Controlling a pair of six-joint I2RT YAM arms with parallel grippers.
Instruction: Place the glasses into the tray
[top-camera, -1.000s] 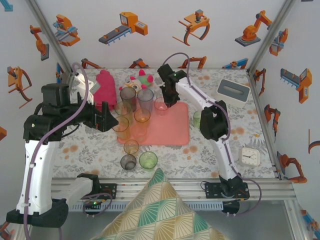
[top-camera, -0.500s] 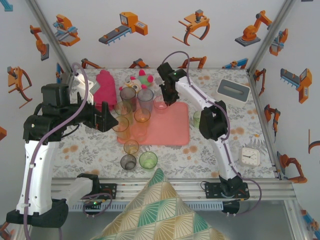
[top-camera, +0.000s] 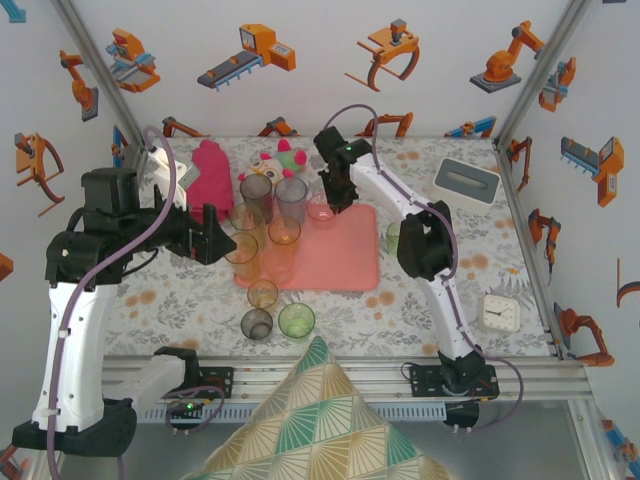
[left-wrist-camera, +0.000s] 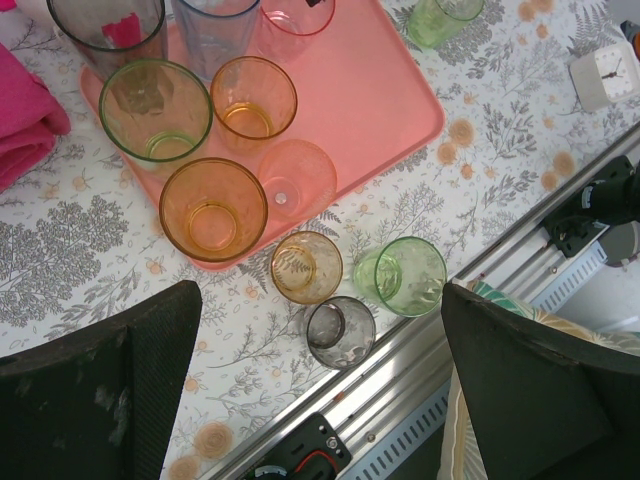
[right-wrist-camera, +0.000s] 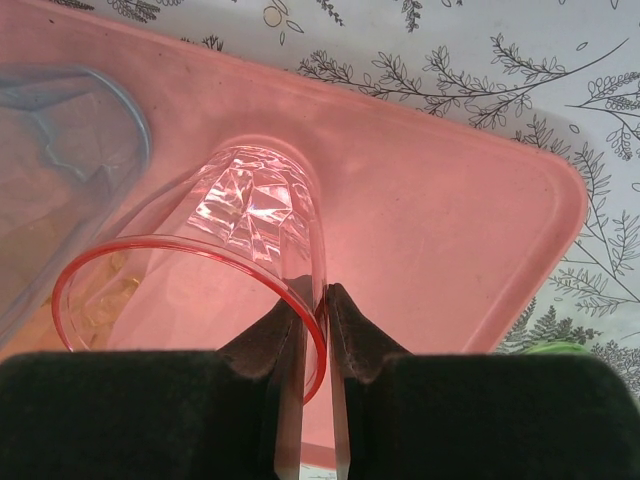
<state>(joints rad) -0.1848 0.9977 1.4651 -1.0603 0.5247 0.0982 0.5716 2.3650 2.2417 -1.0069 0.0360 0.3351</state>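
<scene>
Pink glass (right-wrist-camera: 240, 225) stands at the far edge of the tray (right-wrist-camera: 450, 220). Right gripper (right-wrist-camera: 312, 330) is clamped on its rim, one finger inside, one outside.

Tray count is 7 with that one. 4 left on the table (left-wrist-camera: 490, 140):
- amber glass (left-wrist-camera: 306, 266), grey glass (left-wrist-camera: 340, 330) and green glass (left-wrist-camera: 402, 275) just off the tray's near edge
- second green glass (left-wrist-camera: 440, 15) to its right

Left gripper (left-wrist-camera: 320, 335) hovers on the left, jaws wide apart, empty.

The floral tabletop (top-camera: 470, 290) is carrying the tray (top-camera: 340, 260) centrally. A pink towel (top-camera: 208, 180) and plush toy (top-camera: 283, 158) are lying along the far edge, with a grey box (top-camera: 466, 181) sitting toward the far right corner and a clock (top-camera: 499, 312) toward the near right. An amber glass (top-camera: 262, 294), grey glass (top-camera: 256, 325) and green glass (top-camera: 296, 320) are standing toward the near edge. A second green glass (top-camera: 393, 236) is standing beside the tray.
</scene>
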